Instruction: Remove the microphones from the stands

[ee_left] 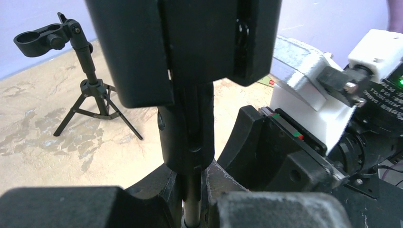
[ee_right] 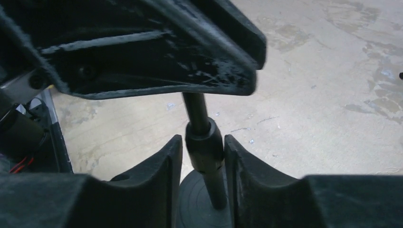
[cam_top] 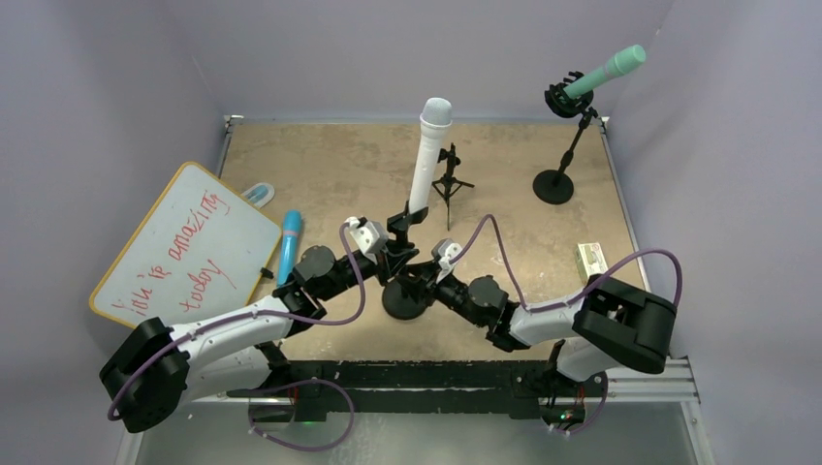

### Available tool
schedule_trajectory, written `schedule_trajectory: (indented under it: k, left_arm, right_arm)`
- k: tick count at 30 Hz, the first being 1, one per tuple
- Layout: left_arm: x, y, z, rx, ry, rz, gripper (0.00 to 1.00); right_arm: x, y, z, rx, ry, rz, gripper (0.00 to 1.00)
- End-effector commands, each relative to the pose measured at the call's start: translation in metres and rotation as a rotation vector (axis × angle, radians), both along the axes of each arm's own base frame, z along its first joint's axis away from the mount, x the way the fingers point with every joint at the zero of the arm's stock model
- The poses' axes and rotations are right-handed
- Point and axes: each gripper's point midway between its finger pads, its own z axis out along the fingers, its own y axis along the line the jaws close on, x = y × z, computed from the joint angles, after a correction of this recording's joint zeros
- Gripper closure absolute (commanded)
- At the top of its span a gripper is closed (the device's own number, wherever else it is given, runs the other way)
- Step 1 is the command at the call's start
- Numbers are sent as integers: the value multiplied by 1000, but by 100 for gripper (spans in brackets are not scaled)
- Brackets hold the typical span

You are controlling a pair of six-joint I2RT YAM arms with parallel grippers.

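A white microphone [cam_top: 428, 155] stands tilted in the black clip of a stand with a round base [cam_top: 400, 301] at the table's middle. My left gripper [cam_top: 395, 248] is shut on the stand's thin pole [ee_left: 197, 190] just under its thick collar [ee_left: 186, 137], below the clip. My right gripper [cam_top: 424, 278] is lower on the same pole, its fingers [ee_right: 157, 175] closed round a collar [ee_right: 204, 148] above the base [ee_right: 199, 204]. The microphone itself is out of both wrist views.
A teal microphone [cam_top: 608, 71] sits in a second stand [cam_top: 554, 185] at the back right. An empty small tripod stand [cam_top: 449, 180] stands behind, also in the left wrist view [ee_left: 90, 90]. A blue microphone [cam_top: 289, 246], a whiteboard [cam_top: 184, 247] and a small box [cam_top: 591, 259] lie on the table.
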Motion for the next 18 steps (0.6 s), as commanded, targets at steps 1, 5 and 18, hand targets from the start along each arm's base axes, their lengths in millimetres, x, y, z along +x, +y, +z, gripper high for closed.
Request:
schedule_trajectory:
  k: [1, 5, 18]
  left_arm:
    - [4, 8, 0, 10, -20, 32, 100]
    - [3, 10, 1, 6, -17, 37, 100]
    - [8, 12, 9, 0, -34, 69, 100]
  right_arm:
    - [4, 10, 18, 41, -62, 18, 71]
    - [23, -2, 20, 48, -54, -112, 98]
    - [19, -27, 3, -27, 20, -607, 99]
